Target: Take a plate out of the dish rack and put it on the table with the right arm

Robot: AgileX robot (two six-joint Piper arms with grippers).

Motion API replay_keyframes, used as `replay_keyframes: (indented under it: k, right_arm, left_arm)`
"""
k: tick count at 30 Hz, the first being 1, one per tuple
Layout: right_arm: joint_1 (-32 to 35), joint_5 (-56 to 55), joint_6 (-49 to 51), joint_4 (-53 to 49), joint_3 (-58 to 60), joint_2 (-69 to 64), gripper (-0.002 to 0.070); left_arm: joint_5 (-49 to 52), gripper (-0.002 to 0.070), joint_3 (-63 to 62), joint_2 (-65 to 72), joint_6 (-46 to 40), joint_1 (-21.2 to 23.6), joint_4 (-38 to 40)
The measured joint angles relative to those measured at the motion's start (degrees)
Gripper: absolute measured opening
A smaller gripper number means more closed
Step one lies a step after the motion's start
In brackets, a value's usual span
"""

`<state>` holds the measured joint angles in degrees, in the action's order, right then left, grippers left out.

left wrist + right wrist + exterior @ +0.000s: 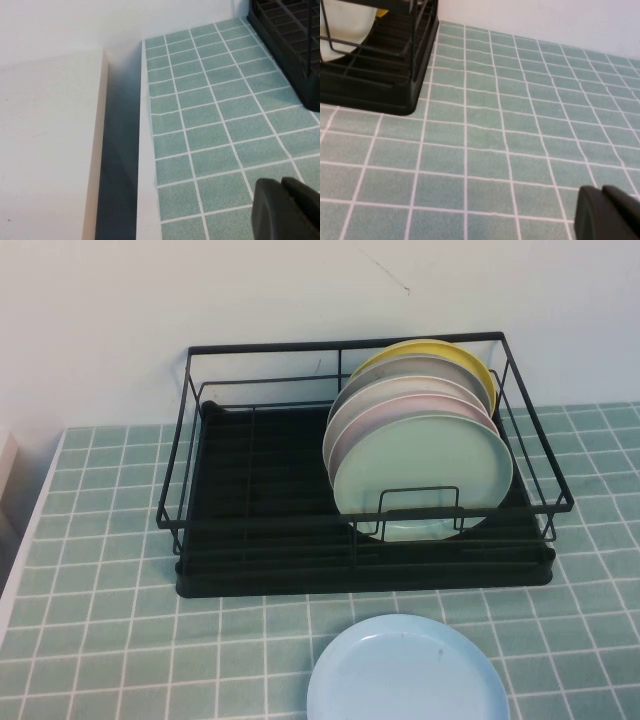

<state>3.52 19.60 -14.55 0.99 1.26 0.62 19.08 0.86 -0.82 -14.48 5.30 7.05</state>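
Observation:
The pale mint-green plate (425, 475) stands on edge at the front of a row of plates in the black wire dish rack (250, 490), on the sea-green tiled table (100, 570). Neither arm shows in the high view. In the right wrist view, my right gripper (602, 189) hangs shut and empty over bare tiles, well clear of the rack's corner (375, 75). A pale plate edge (345, 25) shows inside the rack there. My left gripper (281, 181) is shut and empty over tiles near the table's left edge, with the rack's corner close by.
A light blue plate (405, 670) lies flat on the table in front of the rack. Behind the mint plate stand pink, grey and yellow plates (440, 365). The rack's left half holds no plates. A white ledge (50, 150) borders the table's left side.

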Motion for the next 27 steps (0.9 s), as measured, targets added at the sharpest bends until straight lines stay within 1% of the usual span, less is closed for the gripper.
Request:
replay_keyframes:
  k: [21, 24, 27]
  right_arm:
    - [0.0, 0.1, 0.0, 0.1, 0.0, 0.0, -0.0001]
    - [0.0, 0.1, 0.0, -2.0, 0.0, 0.0, -0.0001]
    - [0.0, 0.1, 0.0, -6.9, 0.0, 0.0, -0.0001]
  left_arm:
    - [0.0, -0.0004, 0.0, 0.0, 0.0, 0.0, 0.0]
    - [0.0, -0.0004, 0.0, 0.0, 0.0, 0.0, 0.0]
    - [0.0, -0.0004, 0.0, 0.0, 0.0, 0.0, 0.0]
